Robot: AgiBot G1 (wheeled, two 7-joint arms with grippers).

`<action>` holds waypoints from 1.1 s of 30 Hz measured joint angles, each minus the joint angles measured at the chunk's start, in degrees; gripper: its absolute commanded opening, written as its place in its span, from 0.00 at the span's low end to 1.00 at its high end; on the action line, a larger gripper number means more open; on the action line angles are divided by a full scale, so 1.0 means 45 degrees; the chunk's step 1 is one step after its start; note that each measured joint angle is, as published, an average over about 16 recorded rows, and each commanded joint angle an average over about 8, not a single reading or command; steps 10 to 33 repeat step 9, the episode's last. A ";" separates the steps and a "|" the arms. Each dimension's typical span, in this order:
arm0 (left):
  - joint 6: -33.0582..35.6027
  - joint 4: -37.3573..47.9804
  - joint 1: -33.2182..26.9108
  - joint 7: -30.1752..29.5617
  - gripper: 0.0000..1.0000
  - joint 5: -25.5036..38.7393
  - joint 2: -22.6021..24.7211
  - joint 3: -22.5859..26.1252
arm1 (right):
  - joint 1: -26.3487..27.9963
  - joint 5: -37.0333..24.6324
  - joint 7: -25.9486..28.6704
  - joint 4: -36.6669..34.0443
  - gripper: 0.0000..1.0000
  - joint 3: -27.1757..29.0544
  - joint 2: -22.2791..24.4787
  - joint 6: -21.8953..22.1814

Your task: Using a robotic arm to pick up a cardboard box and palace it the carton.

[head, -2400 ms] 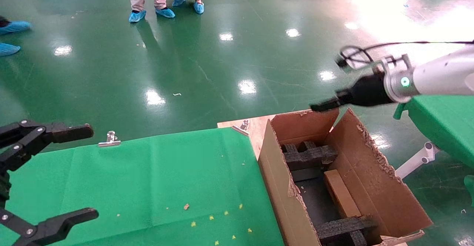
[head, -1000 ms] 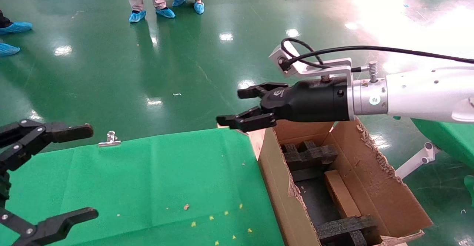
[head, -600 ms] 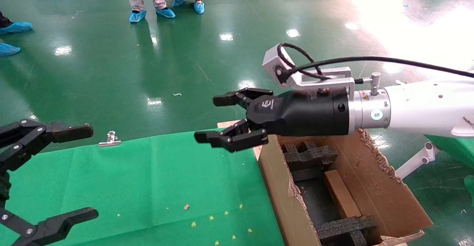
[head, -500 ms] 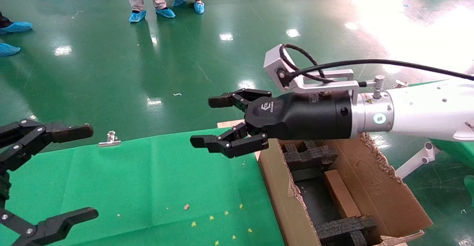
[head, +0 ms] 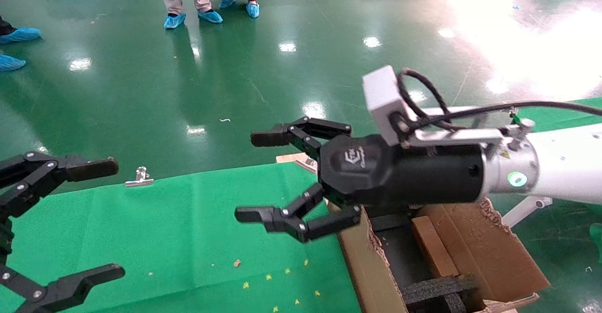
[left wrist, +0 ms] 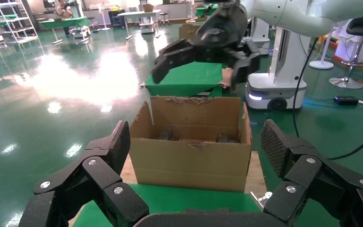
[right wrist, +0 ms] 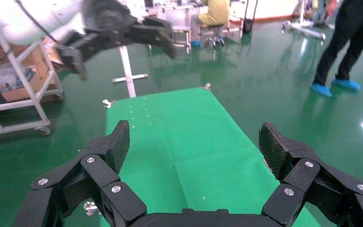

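The robotic arm is my white right arm; its black gripper [head: 256,176] is open and empty, hovering over the green table's right edge beside the carton's near-left wall. It also shows in the left wrist view [left wrist: 201,54], above the carton. The carton [head: 494,256] stands right of the table with flaps up and black foam blocks [head: 437,287] inside; it also shows in the left wrist view [left wrist: 189,156]. The cardboard box [head: 432,244] lies inside the carton, along its right wall between the foam blocks. My all-black left gripper [head: 110,219] is open and empty at the table's left side.
The green cloth table [head: 188,228] has small crumbs and a metal clip [head: 140,176] on its far edge. A second green table [head: 564,110] stands at right. People in blue shoe covers [head: 209,15] stand on the glossy green floor beyond.
My right arm has swung from the far right, above the carton, leftward and nearer over the table's edge, and its jaws have stayed wide open. The left gripper and the cardboard box have not moved.
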 measured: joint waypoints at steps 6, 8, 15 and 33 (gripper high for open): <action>-0.0001 0.0000 0.0000 0.0001 1.00 -0.0001 -0.0001 0.0002 | -0.0796 -0.0121 -0.0208 0.0360 1.00 0.1271 -0.0005 -0.0518; -0.0001 0.0000 -0.0001 0.0001 1.00 -0.0002 -0.0001 0.0003 | -0.0995 -0.0151 -0.0260 0.0450 1.00 0.1588 -0.0006 -0.0648; -0.0001 0.0000 -0.0001 0.0001 1.00 -0.0002 -0.0001 0.0003 | -0.1093 -0.0166 -0.0286 0.0494 1.00 0.1745 -0.0007 -0.0712; -0.0001 0.0000 -0.0001 0.0001 1.00 -0.0002 -0.0001 0.0003 | -0.1093 -0.0166 -0.0286 0.0494 1.00 0.1745 -0.0007 -0.0712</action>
